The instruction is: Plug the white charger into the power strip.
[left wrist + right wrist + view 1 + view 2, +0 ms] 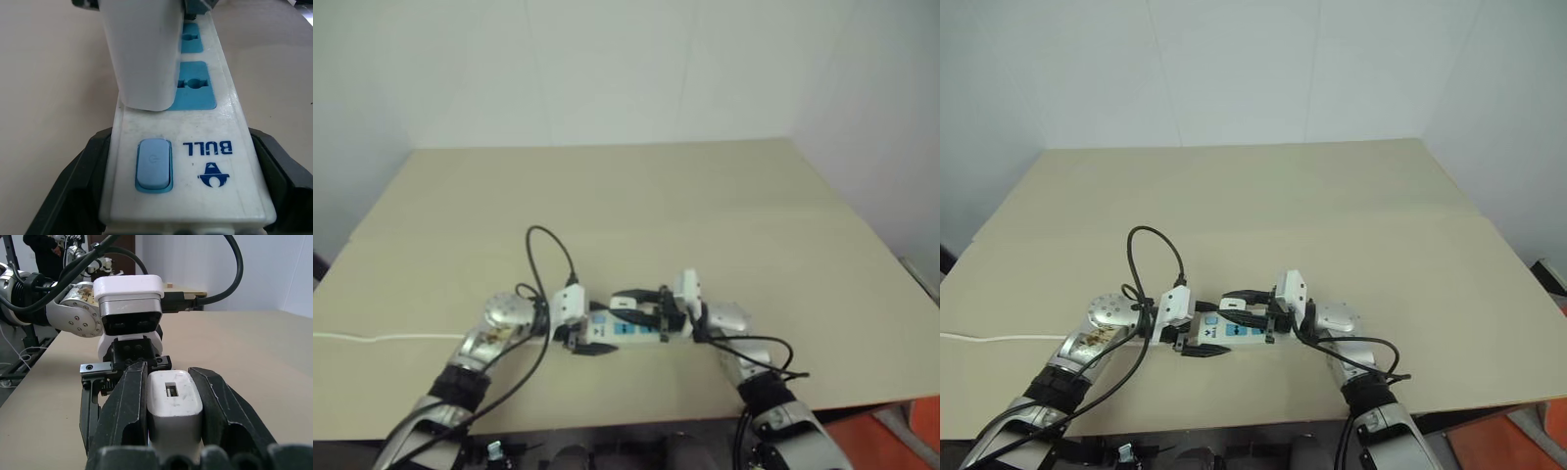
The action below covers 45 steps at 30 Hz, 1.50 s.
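The power strip [220, 161] lies on the table near its front edge, a white bar with blue socket faces [195, 88] and a pale blue switch [153, 164]. My left gripper [583, 339] is shut on the strip's switch end, one black finger [73, 186] on each long side. The white charger [173, 404] is clamped between the fingers of my right gripper [168, 374]. It stands upright over the strip [628, 333], just past the switch and beside the first socket. Whether its prongs sit in a socket is hidden.
A thin white cord [372, 338] runs off to the left across the tan table [656, 206]. Black cables [548, 257] loop up from my left wrist. A white wall stands behind the table, and its front edge is close below my arms.
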Each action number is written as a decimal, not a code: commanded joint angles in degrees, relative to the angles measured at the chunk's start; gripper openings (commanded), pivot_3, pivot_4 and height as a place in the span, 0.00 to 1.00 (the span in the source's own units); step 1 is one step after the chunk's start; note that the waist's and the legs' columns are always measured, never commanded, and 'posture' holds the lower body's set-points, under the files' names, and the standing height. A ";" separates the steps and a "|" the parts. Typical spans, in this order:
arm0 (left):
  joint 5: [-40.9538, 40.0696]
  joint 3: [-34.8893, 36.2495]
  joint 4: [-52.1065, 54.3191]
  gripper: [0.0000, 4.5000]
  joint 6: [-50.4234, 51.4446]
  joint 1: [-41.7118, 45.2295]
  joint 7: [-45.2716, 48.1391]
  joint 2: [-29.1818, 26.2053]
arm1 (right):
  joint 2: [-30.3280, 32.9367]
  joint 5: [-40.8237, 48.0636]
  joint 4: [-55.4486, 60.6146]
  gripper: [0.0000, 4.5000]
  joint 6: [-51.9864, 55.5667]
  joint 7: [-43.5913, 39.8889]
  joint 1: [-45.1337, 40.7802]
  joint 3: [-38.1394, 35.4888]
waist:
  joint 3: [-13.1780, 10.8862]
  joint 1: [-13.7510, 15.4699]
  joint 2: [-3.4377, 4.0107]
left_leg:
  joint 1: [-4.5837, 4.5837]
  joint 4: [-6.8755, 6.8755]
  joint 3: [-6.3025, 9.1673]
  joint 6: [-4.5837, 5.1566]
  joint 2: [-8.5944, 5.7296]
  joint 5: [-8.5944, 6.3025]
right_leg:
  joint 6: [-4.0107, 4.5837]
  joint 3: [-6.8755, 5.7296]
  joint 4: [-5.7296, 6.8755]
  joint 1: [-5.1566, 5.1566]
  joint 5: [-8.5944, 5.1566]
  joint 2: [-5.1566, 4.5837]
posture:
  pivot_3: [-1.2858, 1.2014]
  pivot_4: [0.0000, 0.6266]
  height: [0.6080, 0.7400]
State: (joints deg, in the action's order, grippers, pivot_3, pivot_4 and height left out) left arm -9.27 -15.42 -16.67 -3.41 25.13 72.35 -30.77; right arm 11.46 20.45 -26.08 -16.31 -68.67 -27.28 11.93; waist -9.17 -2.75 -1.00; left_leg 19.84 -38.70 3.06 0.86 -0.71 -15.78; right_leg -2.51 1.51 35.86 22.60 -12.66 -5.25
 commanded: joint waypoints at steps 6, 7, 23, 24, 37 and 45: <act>2.22 -0.42 1.56 0.74 1.33 -2.95 0.22 -3.56 | 2.00 -4.90 -12.00 0.26 -0.94 1.50 -0.78 0.04 | 0.03 -0.12 -0.05 | -0.63 0.35 -0.15 -0.01 0.25 0.00 | -0.14 0.19 -0.03 -0.39 -0.26 0.21 | 0.52 0.24 1.00; 2.17 -0.36 1.86 0.74 1.46 -3.16 0.22 -3.74 | 2.05 -5.20 -12.71 0.26 -1.26 0.94 -1.14 0.55 | 0.03 -0.16 -0.05 | -0.65 0.36 -0.16 -0.01 0.33 0.00 | -0.13 0.21 -0.03 -0.39 -0.27 0.29 | 0.52 0.24 1.00; 2.48 -0.16 1.50 0.74 -0.05 -3.58 -0.43 -3.99 | 1.92 -6.21 -14.34 0.26 6.14 -6.68 -3.25 5.22 | 0.07 0.07 -0.06 | -0.84 0.90 -0.22 -0.01 0.81 -0.01 | 0.69 0.32 0.01 -0.25 -0.34 0.83 | 0.52 0.24 1.00; 2.45 -0.15 1.51 0.74 -0.10 -3.59 -0.47 -3.95 | 1.76 -6.15 -14.60 0.26 6.16 -6.64 -3.39 5.19 | 0.07 0.06 -0.06 | -0.86 0.90 -0.22 -0.01 0.81 -0.01 | 0.68 0.32 0.01 -0.27 -0.36 0.83 | 0.52 0.24 1.00; 2.63 -0.55 1.27 0.74 0.03 -3.99 -2.50 -2.20 | 2.69 -5.58 -11.64 0.48 8.47 -5.78 -2.90 4.53 | 0.24 0.23 -0.03 | -0.91 0.92 -0.22 -0.01 0.81 -0.01 | 0.58 0.32 0.00 -0.30 -0.44 0.82 | 0.52 0.24 1.00; 3.33 -1.14 -0.89 0.74 -0.38 -2.92 -4.26 0.83 | 4.46 -5.40 -6.52 0.99 11.43 -5.43 -0.68 4.41 | 0.50 0.94 0.01 | -0.84 0.92 -0.22 -0.02 0.71 -0.01 | 0.55 0.30 -0.10 -0.33 -0.46 0.73 | 0.52 0.24 1.00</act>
State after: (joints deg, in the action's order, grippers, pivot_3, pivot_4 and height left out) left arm -8.89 -15.14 -15.41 -3.75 22.85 70.37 -30.64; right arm 14.81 18.29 -29.63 -8.31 -74.24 -31.41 14.80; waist -8.67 -1.81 -0.99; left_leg 19.01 -37.78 2.84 0.84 -0.03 -15.79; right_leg -1.97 1.81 35.73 22.26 -13.12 -4.56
